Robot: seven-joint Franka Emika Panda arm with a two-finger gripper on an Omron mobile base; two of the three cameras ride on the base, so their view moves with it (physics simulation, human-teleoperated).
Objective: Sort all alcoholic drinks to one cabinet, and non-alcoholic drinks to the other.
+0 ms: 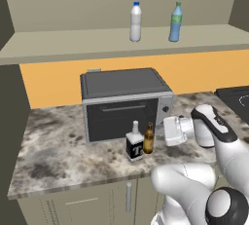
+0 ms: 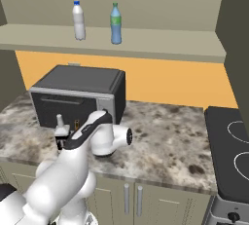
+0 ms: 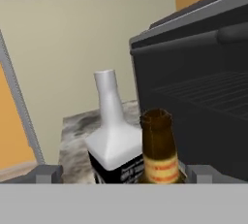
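My fingers (image 3: 124, 173) stand wide apart short of the beer bottle (image 3: 159, 150); closing carelessly could clip the square bottle (image 3: 114, 136) just beside it, toppling both.

Four bottles in all. Two alcoholic drinks stand on the table in front of the toaster oven: one square black-labelled bottle (image 1: 134, 142) and one brown beer bottle (image 1: 149, 140). Two non-alcoholic drinks stand on the shelf above: one whitish bottle with a blue cap (image 1: 135, 22) and one blue bottle with a green top (image 1: 175, 22). One toaster oven (image 1: 125, 103), one stove (image 2: 228, 146), one robot arm
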